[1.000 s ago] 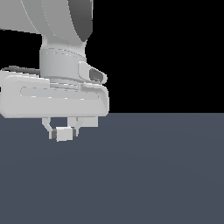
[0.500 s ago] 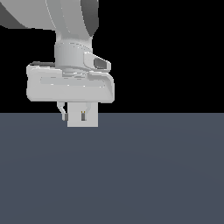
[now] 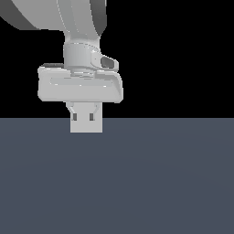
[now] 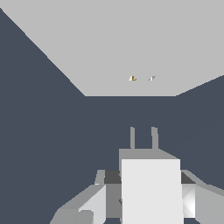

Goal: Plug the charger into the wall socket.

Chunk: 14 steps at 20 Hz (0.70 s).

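Observation:
In the wrist view my gripper (image 4: 148, 199) is shut on the charger (image 4: 151, 188), a white-grey box with two prongs (image 4: 132, 138) pointing at the wall socket (image 4: 131, 39). The socket is a big light-grey plate with two tiny dots (image 4: 132, 78) at its centre. A strip of dark floor shows between prongs and plate, and the prongs sit roughly in line with the dots. In the exterior view the gripper (image 3: 83, 118) hangs in front of the square wall socket (image 3: 86, 128). The charger (image 3: 83, 117) between the fingers blends into the plate.
A dark blue-grey floor (image 3: 137, 183) fills the lower half of the exterior view, with black background above. The arm's white hand body (image 3: 80, 87) sits just above the plate.
The hand has travelled toward the exterior view's right with the charger in its grip. It now stands in front of the socket plate, which already showed in part behind the fingers in the earliest picture.

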Each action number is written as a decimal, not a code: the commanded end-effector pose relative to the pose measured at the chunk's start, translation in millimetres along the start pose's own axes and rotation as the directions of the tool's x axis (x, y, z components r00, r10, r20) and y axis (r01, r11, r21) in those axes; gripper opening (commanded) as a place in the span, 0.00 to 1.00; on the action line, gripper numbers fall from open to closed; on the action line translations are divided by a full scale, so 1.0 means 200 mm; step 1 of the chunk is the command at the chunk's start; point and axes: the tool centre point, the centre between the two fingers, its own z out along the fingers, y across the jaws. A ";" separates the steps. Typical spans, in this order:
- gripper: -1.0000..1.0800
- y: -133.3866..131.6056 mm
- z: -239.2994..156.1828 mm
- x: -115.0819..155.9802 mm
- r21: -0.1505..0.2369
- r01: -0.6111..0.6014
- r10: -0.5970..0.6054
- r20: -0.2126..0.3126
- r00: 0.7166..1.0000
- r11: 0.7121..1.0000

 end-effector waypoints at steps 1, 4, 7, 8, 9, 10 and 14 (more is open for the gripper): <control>0.00 0.00 0.00 0.00 0.000 -0.002 0.002 0.001 1.000 1.000; 0.00 0.00 0.00 0.00 0.000 0.000 0.000 0.001 1.000 1.000; 0.00 0.00 0.00 0.00 0.000 0.000 0.000 0.001 1.000 1.000; 0.00 0.00 0.00 0.00 0.000 0.000 0.000 0.001 1.000 1.000; 0.00 0.00 0.00 0.00 0.000 0.000 0.000 0.001 1.000 1.000; 0.00 0.00 0.00 0.01 0.000 0.000 0.000 0.001 1.000 1.000; 0.00 0.00 0.01 0.04 0.000 0.000 0.000 0.001 1.000 1.000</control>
